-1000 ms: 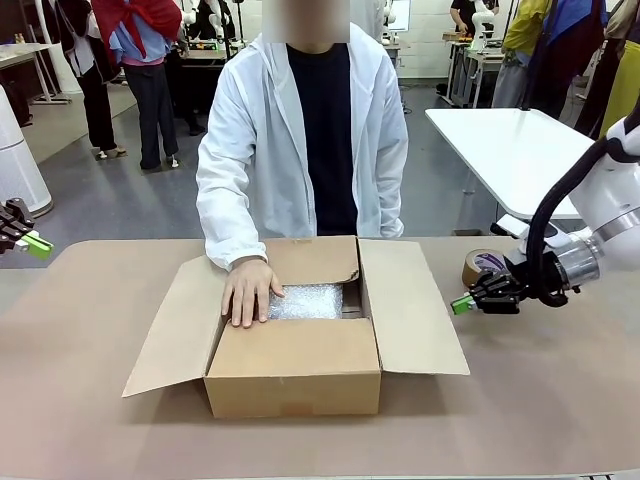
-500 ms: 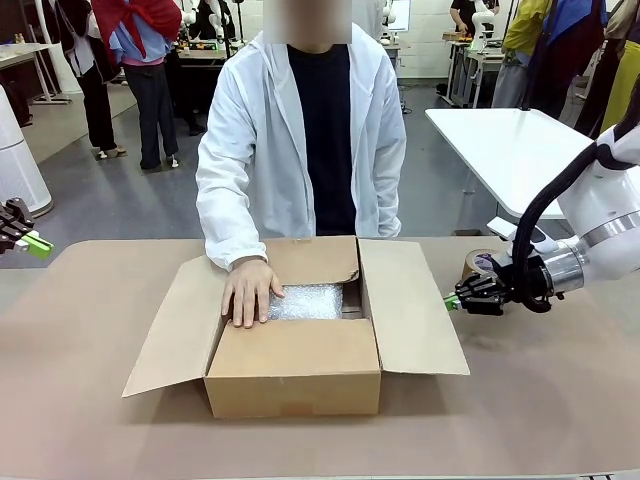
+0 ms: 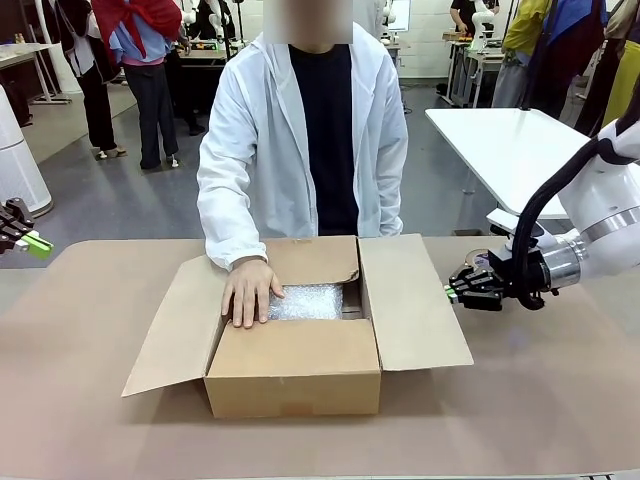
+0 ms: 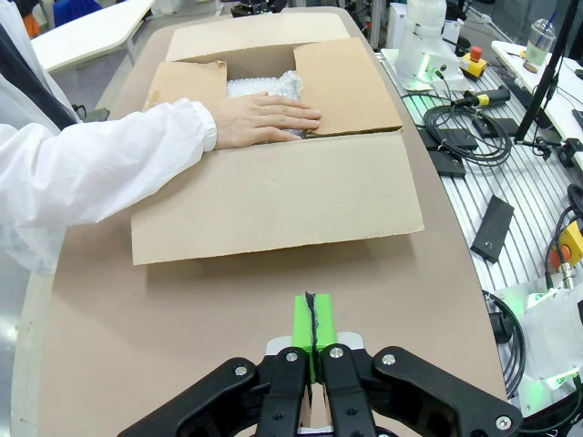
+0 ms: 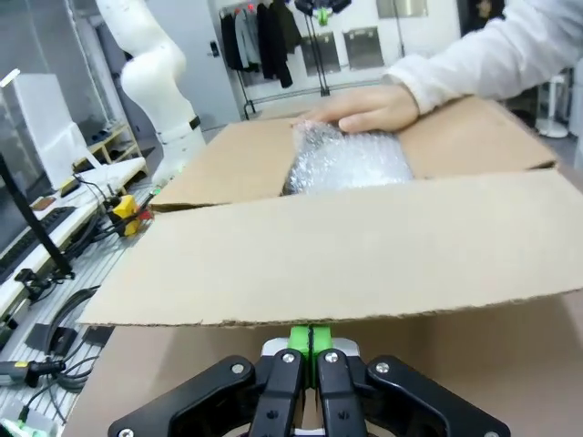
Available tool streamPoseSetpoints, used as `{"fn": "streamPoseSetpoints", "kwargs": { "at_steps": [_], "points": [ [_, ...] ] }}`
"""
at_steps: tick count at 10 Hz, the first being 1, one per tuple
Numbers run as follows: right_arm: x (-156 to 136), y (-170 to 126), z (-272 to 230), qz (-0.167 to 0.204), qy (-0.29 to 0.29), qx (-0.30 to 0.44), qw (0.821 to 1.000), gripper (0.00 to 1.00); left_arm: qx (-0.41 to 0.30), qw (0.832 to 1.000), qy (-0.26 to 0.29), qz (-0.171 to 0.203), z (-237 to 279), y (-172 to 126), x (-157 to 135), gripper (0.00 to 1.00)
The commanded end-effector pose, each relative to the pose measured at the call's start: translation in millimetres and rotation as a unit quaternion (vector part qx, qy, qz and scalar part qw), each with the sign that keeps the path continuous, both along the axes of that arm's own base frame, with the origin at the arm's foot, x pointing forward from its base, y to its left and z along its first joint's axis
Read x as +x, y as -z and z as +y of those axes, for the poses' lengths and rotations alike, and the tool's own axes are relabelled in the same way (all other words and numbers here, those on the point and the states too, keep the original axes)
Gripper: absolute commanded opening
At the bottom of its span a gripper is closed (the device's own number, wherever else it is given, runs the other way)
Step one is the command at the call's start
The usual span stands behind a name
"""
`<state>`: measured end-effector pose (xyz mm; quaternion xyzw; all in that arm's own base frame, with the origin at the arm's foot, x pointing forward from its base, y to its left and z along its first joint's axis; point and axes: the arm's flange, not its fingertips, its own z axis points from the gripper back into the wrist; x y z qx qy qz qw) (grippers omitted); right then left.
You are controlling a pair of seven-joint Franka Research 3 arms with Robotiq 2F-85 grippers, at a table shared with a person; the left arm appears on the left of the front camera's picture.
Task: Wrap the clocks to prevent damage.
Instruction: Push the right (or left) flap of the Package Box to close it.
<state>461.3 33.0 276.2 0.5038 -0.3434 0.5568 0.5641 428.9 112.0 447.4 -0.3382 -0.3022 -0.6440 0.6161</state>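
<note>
The clocks show as a whitish bubble-wrap bundle (image 3: 307, 301) lying inside the open brown cardboard box (image 3: 295, 375). The person's hand (image 3: 248, 290) rests flat on the box's left side, partly over the bundle. My right gripper (image 3: 451, 292) is shut, its green tips at the outer edge of the right flap (image 3: 410, 300). In the right wrist view the gripper (image 5: 310, 339) sits just under that flap (image 5: 337, 259), with the bundle (image 5: 351, 159) beyond. My left gripper (image 3: 38, 245) is shut at the far left, away from the box; the left wrist view shows it (image 4: 311, 324) empty.
A brown tape roll (image 3: 477, 260) stands on the table (image 3: 540, 400) behind my right gripper, partly hidden. The left flap (image 3: 175, 325) slopes outward. A white table (image 3: 510, 140) stands behind at the right. Cables and gear (image 4: 474, 118) lie beside the table.
My right gripper has moved left and slightly up to the right flap's edge, and the flap has lifted a little. The person's hand and my left gripper have stayed put.
</note>
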Motion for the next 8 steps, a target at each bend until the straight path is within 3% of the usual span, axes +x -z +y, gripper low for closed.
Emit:
{"fn": "streamPoseSetpoints", "kwargs": {
  "at_steps": [1,8],
  "points": [
    [-13.0,-9.7,15.2,-0.025,-0.014,-0.001,1.000,0.01,-0.007,1.000,-0.001,-0.001,-0.1,-1.9,-0.7,0.01],
    [-28.3,-60.8,60.3,-0.091,-0.046,0.005,0.995,0.01,-0.007,1.000,-0.001,-0.001,-0.1,-1.9,-0.7,0.01]
  ]
}}
